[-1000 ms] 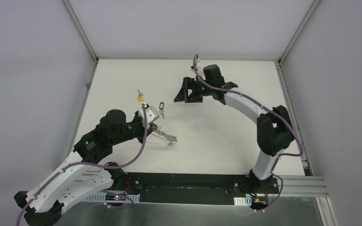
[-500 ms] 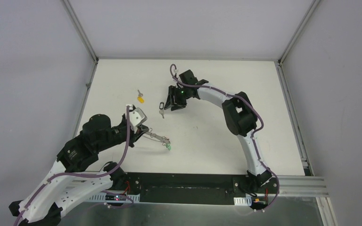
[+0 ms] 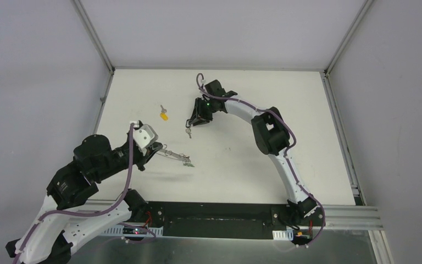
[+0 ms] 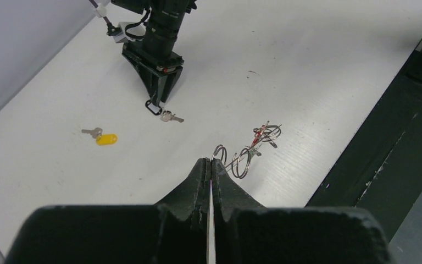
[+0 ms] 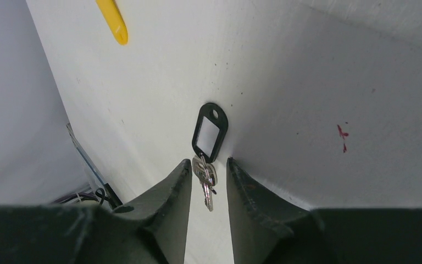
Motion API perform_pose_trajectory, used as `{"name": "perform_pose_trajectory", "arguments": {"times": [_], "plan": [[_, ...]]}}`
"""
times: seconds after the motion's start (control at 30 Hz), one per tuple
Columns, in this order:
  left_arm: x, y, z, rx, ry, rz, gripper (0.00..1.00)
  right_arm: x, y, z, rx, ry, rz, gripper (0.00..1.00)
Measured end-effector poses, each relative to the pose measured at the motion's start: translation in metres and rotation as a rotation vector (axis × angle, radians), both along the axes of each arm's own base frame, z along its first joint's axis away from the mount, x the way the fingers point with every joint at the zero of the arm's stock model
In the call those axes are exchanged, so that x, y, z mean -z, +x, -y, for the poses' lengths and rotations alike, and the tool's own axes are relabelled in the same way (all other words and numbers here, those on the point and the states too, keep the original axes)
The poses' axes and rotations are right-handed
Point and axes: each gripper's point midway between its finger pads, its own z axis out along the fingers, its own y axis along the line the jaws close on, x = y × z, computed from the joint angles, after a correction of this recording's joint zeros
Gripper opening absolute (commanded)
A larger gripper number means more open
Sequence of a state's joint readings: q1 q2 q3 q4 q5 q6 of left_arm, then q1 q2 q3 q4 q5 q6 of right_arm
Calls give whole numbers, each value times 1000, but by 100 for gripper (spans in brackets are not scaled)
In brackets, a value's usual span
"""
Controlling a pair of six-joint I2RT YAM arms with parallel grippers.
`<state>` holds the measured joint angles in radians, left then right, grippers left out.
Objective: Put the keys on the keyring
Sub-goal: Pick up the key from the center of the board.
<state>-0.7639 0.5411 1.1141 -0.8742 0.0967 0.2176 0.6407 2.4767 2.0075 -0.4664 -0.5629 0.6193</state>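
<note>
My left gripper (image 3: 155, 149) (image 4: 210, 163) is shut on one end of the keyring (image 3: 175, 157) (image 4: 243, 160). The thin silvery wire of the keyring runs in loops out from the tips, with a small green bit (image 3: 189, 164) at its far end. My right gripper (image 3: 196, 122) (image 5: 209, 163) points down at the table, jaws a little apart. A silver key (image 5: 205, 182) lies between the jaws with a gap on each side, and its black tag (image 5: 210, 132) (image 3: 188, 124) sits just beyond the tips. A yellow-tagged key (image 3: 165, 115) (image 4: 105, 139) lies farther left on the table.
The white table (image 3: 253, 159) is walled by grey panels on the left, back and right. A black rail (image 3: 220, 212) with the arm bases runs along the near edge. A small red mark (image 5: 342, 135) sits on the table surface near the right gripper.
The right arm swung left and came down over the black-tagged key, its jaws narrowing around it. The left arm drew back toward the near left, carrying the keyring.
</note>
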Motion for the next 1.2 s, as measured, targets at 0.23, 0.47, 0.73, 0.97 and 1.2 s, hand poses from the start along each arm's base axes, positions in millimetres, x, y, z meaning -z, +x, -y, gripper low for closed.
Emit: {"name": "perform_pose_trajectory", "arguments": {"times": [0.23,0.47,0.73,0.97,1.2], "plan": [[-6,-2,-11,-28,18,22,0,1,-2,-3,4,-16,-6,29],[-2,-2,-15,-34,43,13,0,3,-10,-9,0,-66,3,25],[1,-3,-15,-32,51,7,0,9,-13,-8,18,-122,17,0],[4,-4,-10,-6,54,-9,0,7,-19,0,-7,-128,56,0],[35,-5,21,95,54,-115,0,-14,-55,50,-65,-196,93,0]]}}
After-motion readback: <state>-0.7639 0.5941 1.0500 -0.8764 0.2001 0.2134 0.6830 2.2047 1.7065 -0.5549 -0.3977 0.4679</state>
